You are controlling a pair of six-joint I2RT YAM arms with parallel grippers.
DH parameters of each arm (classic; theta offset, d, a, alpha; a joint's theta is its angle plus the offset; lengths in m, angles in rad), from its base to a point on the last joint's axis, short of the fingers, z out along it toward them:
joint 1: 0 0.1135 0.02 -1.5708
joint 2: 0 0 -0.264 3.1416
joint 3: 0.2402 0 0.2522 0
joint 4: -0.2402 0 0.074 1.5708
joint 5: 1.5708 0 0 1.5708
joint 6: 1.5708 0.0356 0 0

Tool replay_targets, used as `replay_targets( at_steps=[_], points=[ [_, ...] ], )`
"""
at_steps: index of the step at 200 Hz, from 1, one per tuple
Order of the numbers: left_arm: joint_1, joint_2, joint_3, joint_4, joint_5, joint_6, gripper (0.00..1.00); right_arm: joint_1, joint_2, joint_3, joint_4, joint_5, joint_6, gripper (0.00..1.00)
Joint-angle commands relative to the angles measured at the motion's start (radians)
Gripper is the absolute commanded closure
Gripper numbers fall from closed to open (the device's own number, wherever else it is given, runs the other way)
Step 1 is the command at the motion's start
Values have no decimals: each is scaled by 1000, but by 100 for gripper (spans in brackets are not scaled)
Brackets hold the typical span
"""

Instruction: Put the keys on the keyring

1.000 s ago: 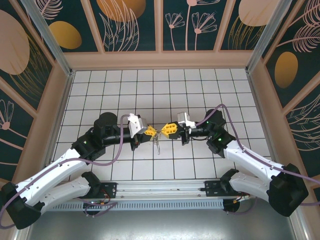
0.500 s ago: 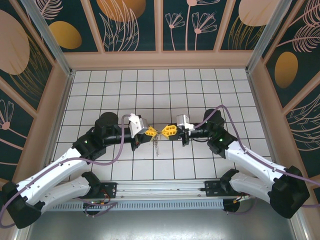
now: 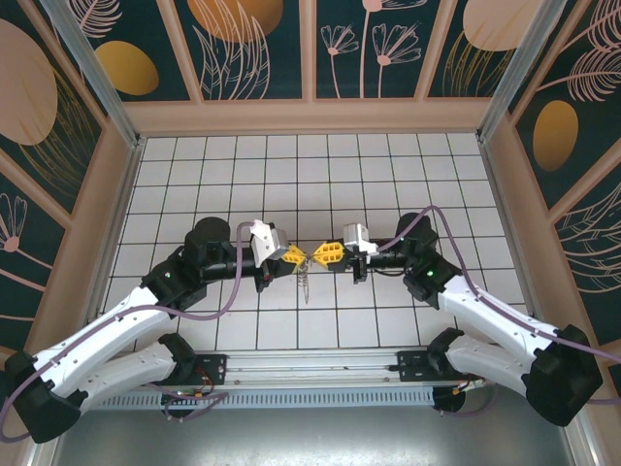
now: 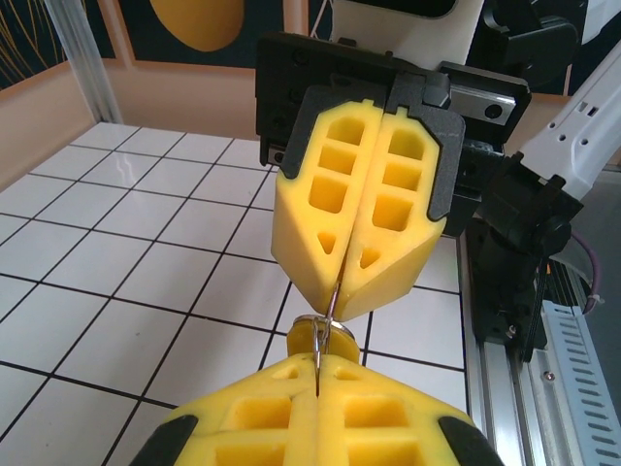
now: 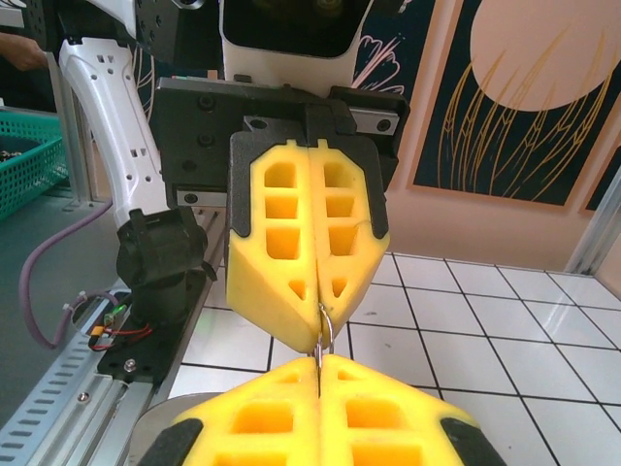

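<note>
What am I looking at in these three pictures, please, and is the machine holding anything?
Two robot arms stand at the near edge of a white tiled table. The wide picture looks down from above; the other two come from a camera on each wrist, looking past its own yellow fingers. The left gripper and right gripper meet tip to tip, both shut on the keyring, a thin wire loop. A small metal key hangs beneath.
</note>
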Motion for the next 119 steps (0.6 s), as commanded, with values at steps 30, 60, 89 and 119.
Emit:
replay_targets(
  at_steps=[30, 60, 89, 119],
  points=[
    [-3, 7, 38, 38, 8, -2, 100, 23, -24, 18, 12, -3, -7, 100],
    [-3, 7, 34, 54, 21, -15, 100, 36, -32, 20, -31, 18, -53, 100],
    [-3, 4, 31, 54, 24, -18, 100, 53, -75, -26, 5, 31, -112, 100],
    [-2, -2, 26, 61, 27, -25, 100, 67, -80, -22, -25, 46, -144, 100]
  ],
)
